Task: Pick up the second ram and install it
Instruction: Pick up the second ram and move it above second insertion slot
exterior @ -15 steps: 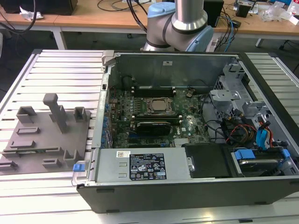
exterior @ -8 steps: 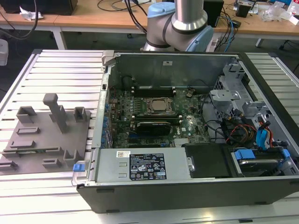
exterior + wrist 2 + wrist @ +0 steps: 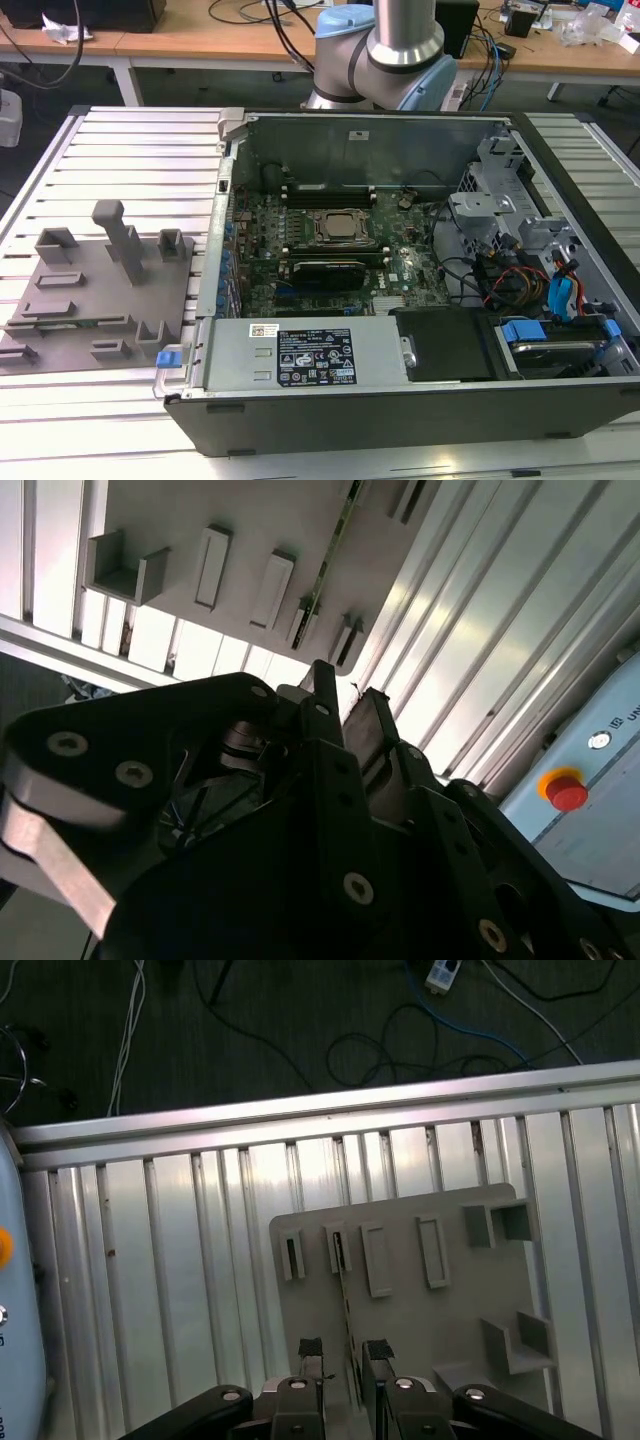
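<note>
- Under everything else, slatted aluminium table (image 3: 130, 170): spans the exterior view, carries both case and tray, and shows as pale ribs in both wrist views.
- On that table, toward the exterior view's right, open computer case (image 3: 400, 425): lies with its lid off and exposes a green motherboard (image 3: 262, 240), a processor socket (image 3: 340, 226) with long black slots (image 3: 330, 190) beside it, a labelled grey metal box (image 3: 300, 355) along the near wall, and bundled cables (image 3: 500, 275).
- Behind the case, grey and light-blue robot arm (image 3: 405, 40): rises out past the upper edge of the exterior view.
- Toward the exterior view's left, grey plastic tray (image 3: 100, 290): lies flat on the table just beside the case and bears raised ridges, small blocks and one tall post (image 3: 125, 240).
- Over that tray, black gripper (image 3: 340, 1360): hangs above the grey surface in the first wrist view with jaws parted by a narrow gap, clamps nothing, and has its fingertips (image 3: 308, 1352) lined up on either side of the stick; cannot tell whether either pad touches it.
- In the tray's long groove, second ram (image 3: 346, 1310): stands on edge as a thin green strip, reaches at one end into the gap between the fingertips, and runs away from them in the second wrist view toward two small ridged holders.
- Beside the table in the second wrist view, red round button (image 3: 567, 792): sits on a pale box (image 3: 590, 830).
</note>
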Motion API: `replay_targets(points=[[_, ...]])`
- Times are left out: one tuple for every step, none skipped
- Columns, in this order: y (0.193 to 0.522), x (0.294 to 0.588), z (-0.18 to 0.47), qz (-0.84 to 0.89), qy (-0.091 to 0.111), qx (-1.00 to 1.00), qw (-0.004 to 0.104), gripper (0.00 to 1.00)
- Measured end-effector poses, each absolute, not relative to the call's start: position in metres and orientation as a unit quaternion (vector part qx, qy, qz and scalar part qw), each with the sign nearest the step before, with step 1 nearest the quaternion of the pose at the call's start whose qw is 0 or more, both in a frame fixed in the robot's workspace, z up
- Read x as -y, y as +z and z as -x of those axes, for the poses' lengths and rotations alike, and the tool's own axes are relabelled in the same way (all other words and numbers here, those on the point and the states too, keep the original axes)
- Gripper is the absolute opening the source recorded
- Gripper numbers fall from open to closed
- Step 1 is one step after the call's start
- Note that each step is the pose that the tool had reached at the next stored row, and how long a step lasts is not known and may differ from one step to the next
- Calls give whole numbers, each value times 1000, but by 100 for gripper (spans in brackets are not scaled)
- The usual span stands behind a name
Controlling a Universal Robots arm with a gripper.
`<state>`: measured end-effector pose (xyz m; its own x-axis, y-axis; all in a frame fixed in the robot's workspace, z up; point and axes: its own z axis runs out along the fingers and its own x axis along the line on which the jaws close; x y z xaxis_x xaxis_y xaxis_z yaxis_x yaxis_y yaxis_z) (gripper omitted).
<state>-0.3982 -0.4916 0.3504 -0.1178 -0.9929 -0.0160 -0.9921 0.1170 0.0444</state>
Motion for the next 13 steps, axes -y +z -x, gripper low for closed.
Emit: replay_targets(points=[[350, 492, 398, -664, -22, 747, 9, 30], [349, 492, 398, -664, -22, 747, 9, 30], [348, 492, 398, -664, -22, 747, 9, 30], [348, 492, 398, -664, -22, 747, 9, 30], [347, 492, 398, -664, -22, 747, 9, 30], [345, 492, 398, -664, -22, 747, 9, 30], [344, 492, 398, -664, -22, 747, 9, 30], [343, 492, 398, -664, -22, 747, 9, 30], [342, 492, 398, -664, -22, 747, 9, 30], [342, 492, 398, -664, -22, 747, 9, 30], [341, 492, 398, -664, -22, 747, 9, 30], [339, 492, 398, -664, -22, 747, 9, 30], [338, 492, 398, -664, -22, 747, 9, 30]])
